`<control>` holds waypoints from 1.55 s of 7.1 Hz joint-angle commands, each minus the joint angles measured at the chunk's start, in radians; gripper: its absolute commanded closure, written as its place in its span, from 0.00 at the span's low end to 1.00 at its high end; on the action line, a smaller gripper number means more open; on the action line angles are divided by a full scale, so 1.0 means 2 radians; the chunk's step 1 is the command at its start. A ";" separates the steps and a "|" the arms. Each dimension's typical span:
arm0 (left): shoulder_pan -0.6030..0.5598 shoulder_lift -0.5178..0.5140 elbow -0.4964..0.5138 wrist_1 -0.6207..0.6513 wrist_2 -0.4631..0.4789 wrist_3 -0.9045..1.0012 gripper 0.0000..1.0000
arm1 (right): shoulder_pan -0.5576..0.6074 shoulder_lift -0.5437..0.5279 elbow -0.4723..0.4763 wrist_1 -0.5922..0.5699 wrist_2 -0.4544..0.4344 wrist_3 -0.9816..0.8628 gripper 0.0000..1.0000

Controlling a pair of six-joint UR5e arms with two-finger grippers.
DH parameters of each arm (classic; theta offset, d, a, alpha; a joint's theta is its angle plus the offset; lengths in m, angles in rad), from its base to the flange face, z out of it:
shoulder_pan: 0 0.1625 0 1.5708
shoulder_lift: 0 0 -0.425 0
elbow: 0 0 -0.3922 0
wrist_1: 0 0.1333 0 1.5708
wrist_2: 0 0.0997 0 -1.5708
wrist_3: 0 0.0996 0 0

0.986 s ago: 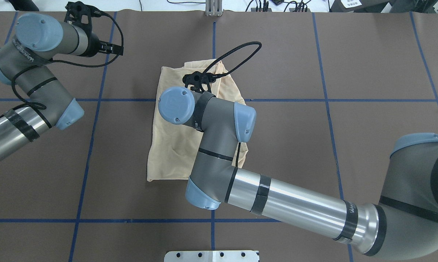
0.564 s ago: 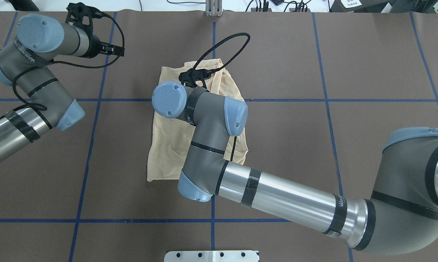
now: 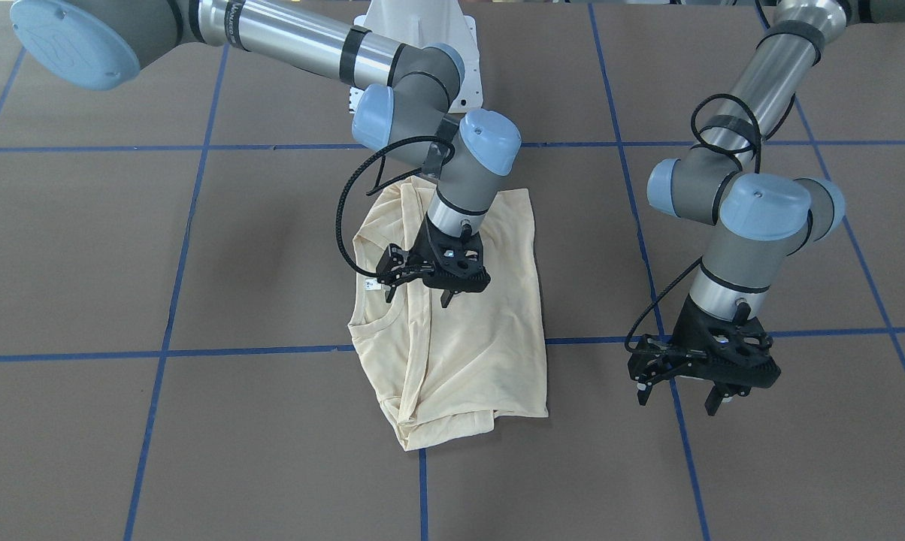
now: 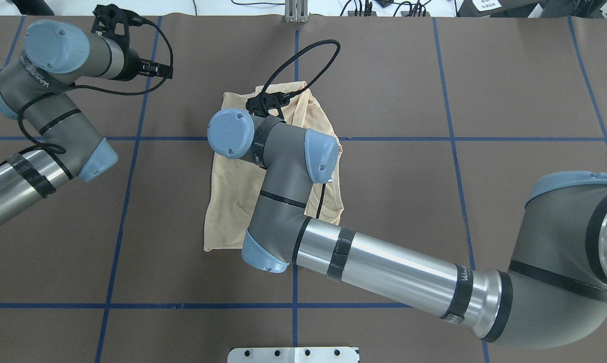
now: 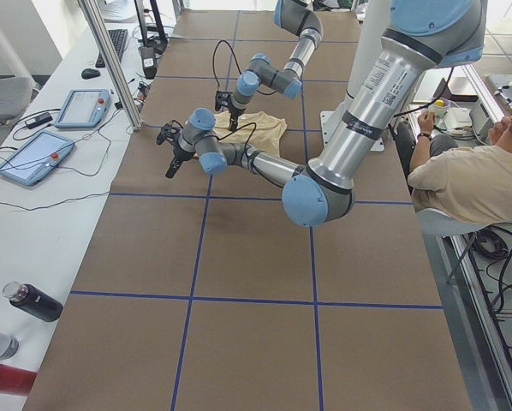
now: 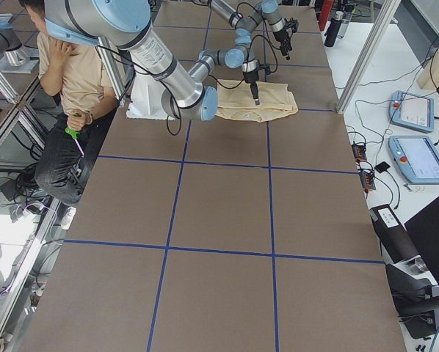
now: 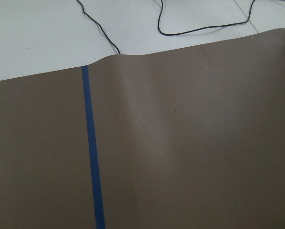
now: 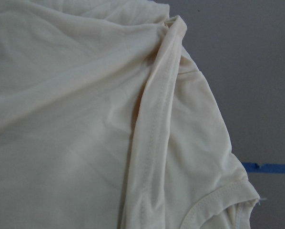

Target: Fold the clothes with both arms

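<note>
R arm (image 4: 283,201) shifted further over T-shirt (image 3: 482,353); R end effector (image 3: 418,296), L end effector (image 3: 676,400) both apart. Brown tabletop (image 4: 510,91), blue tape grid (image 4: 449,101).

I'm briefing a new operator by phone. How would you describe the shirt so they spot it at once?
The brown table is crossed by blue tape lines. Near its middle, beneath the right gripper, lies the shirt: pale cream-yellow, broad with a creased fold, round neck showing. It is the only cloth there, pale against the dark surface.
</note>
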 commanded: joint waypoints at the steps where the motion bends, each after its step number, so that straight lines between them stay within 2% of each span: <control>1: 0.000 0.000 0.000 0.000 0.000 0.000 0.00 | 0.005 0.000 -0.014 0.000 0.000 -0.008 0.00; 9: 0.000 -0.001 -0.001 0.000 0.000 0.000 0.00 | 0.014 0.000 -0.023 -0.001 -0.001 -0.029 0.00; 11: 0.000 -0.001 -0.001 0.000 0.000 0.000 0.00 | 0.024 -0.003 -0.022 -0.033 -0.001 -0.064 0.00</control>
